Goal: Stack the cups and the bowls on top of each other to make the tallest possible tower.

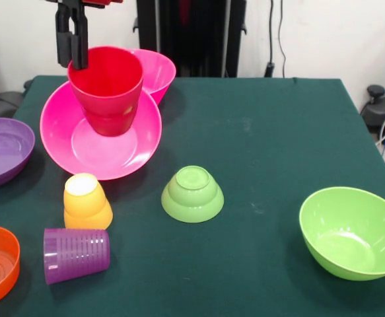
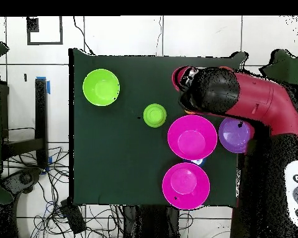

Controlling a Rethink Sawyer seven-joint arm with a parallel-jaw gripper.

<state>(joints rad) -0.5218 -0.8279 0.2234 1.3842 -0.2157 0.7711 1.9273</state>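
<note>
The gripper (image 1: 73, 46) held the red cup (image 1: 107, 89) by its rim, jaws clamped on the wall, so it hung upright in front of the large hot pink bowl (image 1: 123, 155), likely chosen as a wide base for the tower

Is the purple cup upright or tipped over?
Tipped over: the purple cup lies on its side on the table, ridged wall up, beside the yellow-orange cup.
</note>
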